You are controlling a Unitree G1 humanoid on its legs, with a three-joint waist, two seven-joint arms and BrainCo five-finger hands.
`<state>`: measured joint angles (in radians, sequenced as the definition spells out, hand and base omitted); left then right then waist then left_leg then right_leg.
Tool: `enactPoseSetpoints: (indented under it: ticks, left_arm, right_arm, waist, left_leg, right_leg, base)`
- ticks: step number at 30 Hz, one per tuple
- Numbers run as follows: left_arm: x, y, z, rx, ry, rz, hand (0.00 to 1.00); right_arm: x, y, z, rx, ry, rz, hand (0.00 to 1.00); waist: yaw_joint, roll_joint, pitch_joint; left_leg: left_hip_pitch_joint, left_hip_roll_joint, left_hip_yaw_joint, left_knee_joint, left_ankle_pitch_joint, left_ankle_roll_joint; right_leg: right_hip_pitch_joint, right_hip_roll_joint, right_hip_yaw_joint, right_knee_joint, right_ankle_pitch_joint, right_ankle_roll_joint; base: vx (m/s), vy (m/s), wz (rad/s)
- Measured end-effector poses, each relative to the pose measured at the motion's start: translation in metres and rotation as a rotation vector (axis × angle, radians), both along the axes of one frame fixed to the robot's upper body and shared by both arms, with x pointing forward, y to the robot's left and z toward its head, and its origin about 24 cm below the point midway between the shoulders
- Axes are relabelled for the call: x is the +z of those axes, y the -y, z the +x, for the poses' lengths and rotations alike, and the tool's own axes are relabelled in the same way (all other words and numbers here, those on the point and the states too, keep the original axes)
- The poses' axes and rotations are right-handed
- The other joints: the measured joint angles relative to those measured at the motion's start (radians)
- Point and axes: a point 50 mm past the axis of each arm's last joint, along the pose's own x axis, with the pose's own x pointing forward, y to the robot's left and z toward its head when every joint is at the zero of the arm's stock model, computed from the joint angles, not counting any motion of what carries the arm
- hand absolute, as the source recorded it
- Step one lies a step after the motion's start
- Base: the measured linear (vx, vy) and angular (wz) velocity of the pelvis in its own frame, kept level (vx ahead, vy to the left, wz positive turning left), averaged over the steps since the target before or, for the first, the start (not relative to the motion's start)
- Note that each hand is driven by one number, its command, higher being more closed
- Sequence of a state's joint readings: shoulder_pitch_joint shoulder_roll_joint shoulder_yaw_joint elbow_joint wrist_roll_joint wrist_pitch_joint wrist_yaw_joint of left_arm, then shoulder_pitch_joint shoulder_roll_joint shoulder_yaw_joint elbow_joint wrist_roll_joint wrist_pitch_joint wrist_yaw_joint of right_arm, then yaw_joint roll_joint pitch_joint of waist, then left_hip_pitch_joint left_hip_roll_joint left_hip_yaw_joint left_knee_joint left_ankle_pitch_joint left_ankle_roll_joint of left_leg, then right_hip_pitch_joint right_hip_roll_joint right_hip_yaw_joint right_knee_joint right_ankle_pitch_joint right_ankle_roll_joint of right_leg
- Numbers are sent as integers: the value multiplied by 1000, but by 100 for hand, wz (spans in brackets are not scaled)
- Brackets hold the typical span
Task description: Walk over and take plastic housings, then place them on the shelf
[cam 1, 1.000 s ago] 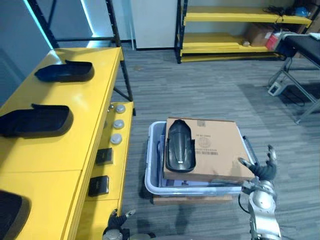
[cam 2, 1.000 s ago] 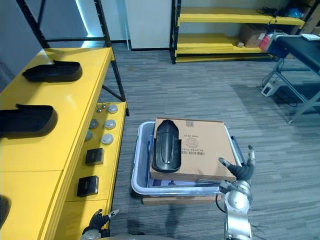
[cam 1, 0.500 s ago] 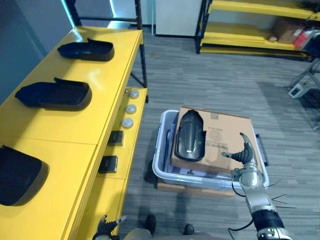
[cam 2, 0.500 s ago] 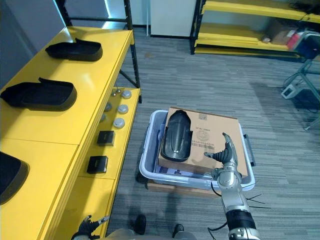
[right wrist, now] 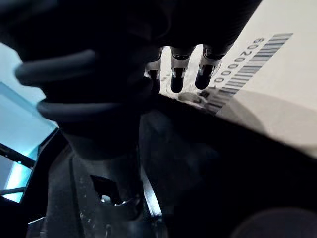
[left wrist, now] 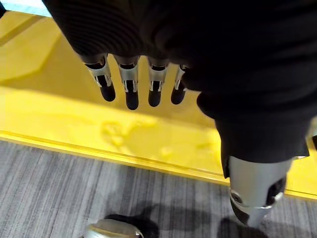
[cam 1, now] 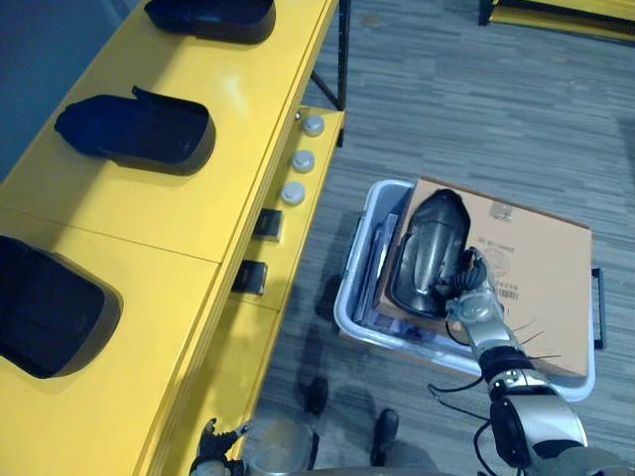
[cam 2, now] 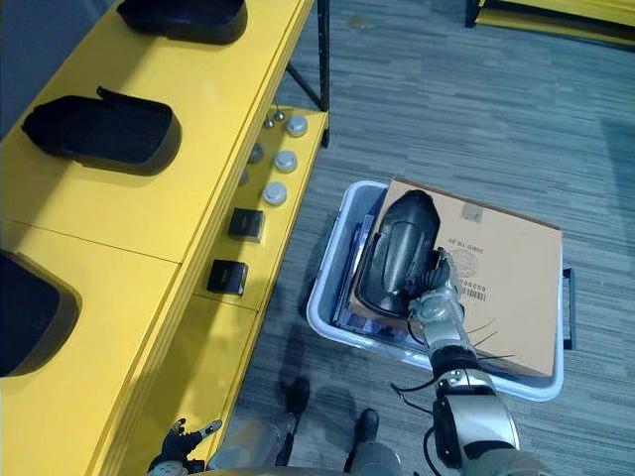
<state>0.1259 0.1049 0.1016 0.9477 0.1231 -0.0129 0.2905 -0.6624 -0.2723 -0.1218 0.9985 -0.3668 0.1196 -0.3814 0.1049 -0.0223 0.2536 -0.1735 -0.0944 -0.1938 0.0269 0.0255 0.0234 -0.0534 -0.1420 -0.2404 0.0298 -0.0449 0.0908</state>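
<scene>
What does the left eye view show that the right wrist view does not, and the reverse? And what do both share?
Left eye view adds: the yellow shelf with three black housings, the pale bin under the cardboard box, and the left hand low beside the shelf. Right wrist view adds: straight fingertips above the barcode label. Shared: the right hand at the housing lying on the box.

Bench (cam 1: pixel 149 223) top: bare yellow strips btwn far housing (cam 1: pixel 213 15), mid housing (cam 1: pixel 134 129) and near housing (cam 1: pixel 45 307). Lower ledge (cam 1: pixel 286 248) w/ knobs (cam 1: pixel 303 159) + black boxes (cam 1: pixel 266 223) juts toward crate (cam 1: pixel 355 297), floor strip btwn them. Cardboard (cam 1: pixel 541 268) right half bare. Rack post (cam 1: pixel 342 50) at far bench corner.
</scene>
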Motion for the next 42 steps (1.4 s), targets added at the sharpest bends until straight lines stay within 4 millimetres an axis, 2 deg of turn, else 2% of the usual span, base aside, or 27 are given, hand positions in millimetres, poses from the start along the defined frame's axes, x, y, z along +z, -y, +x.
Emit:
enactPoseSetpoints:
  ticks: [2,8,11,16,21,22,23,26,28,34,37,42]
  left_arm:
    - [1,1,5,5,10,-5,0]
    - [2,0,8,36,24,-15,0]
    - [2,-1,10,44,28,-15,0]
    - [5,-2,15,42,52,-11,0]
    - [17,-1,33,38,150,4,0]
    - [27,2,44,32,224,5,0]
    - [32,3,50,26,257,6,0]
    - [64,14,78,-48,451,12,0]
    - [82,23,90,-93,554,6,0]
    - [152,50,119,-206,899,-4,0]
    - [181,60,124,-233,1035,-3,0]
    - [216,78,129,-302,1202,-12,0]
  right_arm:
    - [5,3,2,-18,10,-1,100]
    - [-9,-21,2,17,-24,95,100]
    - [-13,-26,1,29,-44,104,100]
    - [-7,-22,-4,30,23,89,100]
    - [12,-3,-29,-14,197,45,100]
    - [22,6,-39,-49,260,23,100]
    - [26,9,-43,-65,290,12,100]
    - [44,26,-67,-162,413,-58,100]
    - [52,27,-73,-186,470,-70,100]
    - [82,2,-85,-101,621,-148,100]
    - [99,-17,-87,-21,707,-172,100]
    - [112,-41,-88,82,791,-171,100]
  waist:
    - [21,0,1]
    - [20,-7,5]
    - [19,-15,9]
    - [9,-21,12]
    - [-20,-21,11]
    - [-35,-20,10]
    - [-36,-20,10]
    - [-45,-20,-9]
    - [-59,-20,-35]
    - [-84,-13,-80]
    - [-91,-8,-100]
    - [-91,-7,-148]
  left_leg:
    - [-10,2,3,-1,0,0]
    - [5,6,6,-20,12,-8]
    - [21,6,9,-26,12,-8]
    - [48,6,11,-56,27,-1]
    - [50,3,6,-56,29,0]
    - [51,2,4,-55,29,0]
    - [52,2,5,-53,29,0]
    - [67,2,7,-52,29,0]
    - [66,3,8,-52,28,0]
    - [85,10,18,-52,27,0]
    - [99,11,33,-54,27,1]
    - [117,11,45,-62,27,1]
  right_leg:
    - [-13,1,6,-1,0,0]
    - [-10,3,13,0,0,0]
    - [1,2,20,0,0,0]
    - [14,-2,23,0,0,0]
    - [17,-5,20,1,1,1]
    - [19,-7,18,1,1,2]
    - [21,-10,19,1,1,2]
    - [35,-13,23,-3,1,2]
    - [37,-11,24,-12,1,2]
    - [52,-1,30,-18,0,2]
    - [57,0,51,-15,0,2]
    - [62,1,59,-16,0,2]
  base:
    - [-74,6,-10]
    - [-55,-1,-2]
    - [-39,11,-6]
    - [-13,6,-1]
    - [-7,4,3]
    - [0,0,0]
    - [0,0,0]
    - [-18,3,-6]
    - [-25,-13,-4]
    - [-53,-14,-7]
    - [-40,5,-14]
    - [-29,9,-6]
